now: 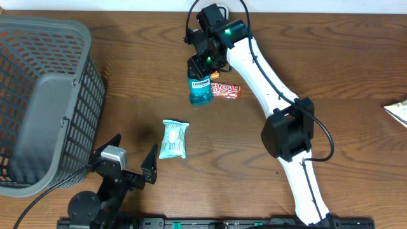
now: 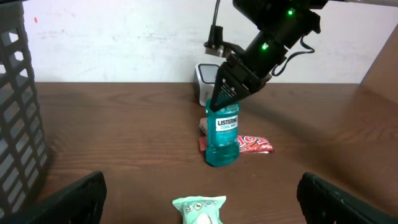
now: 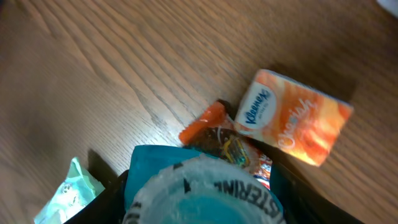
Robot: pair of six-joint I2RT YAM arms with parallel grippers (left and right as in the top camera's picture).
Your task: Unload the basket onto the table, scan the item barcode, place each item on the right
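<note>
A blue Listerine mouthwash bottle (image 1: 200, 90) stands upright on the wooden table at the back centre. My right gripper (image 1: 202, 65) comes down onto its top and is shut on the bottle. In the right wrist view the black fingers (image 3: 102, 202) flank the bottle (image 3: 205, 193) seen from above. In the left wrist view the bottle (image 2: 222, 140) shows its label, with the right gripper (image 2: 225, 93) on its neck. My left gripper (image 1: 130, 152) rests near the front edge, open and holding nothing. No barcode is readable.
A red candy wrapper (image 1: 226, 91) lies against the bottle. An orange Kleenex pack (image 3: 295, 118) sits beside it. A mint wipes pack (image 1: 173, 139) lies before my left gripper. A grey basket (image 1: 38, 95) fills the left. A white device (image 2: 204, 78) stands behind the bottle.
</note>
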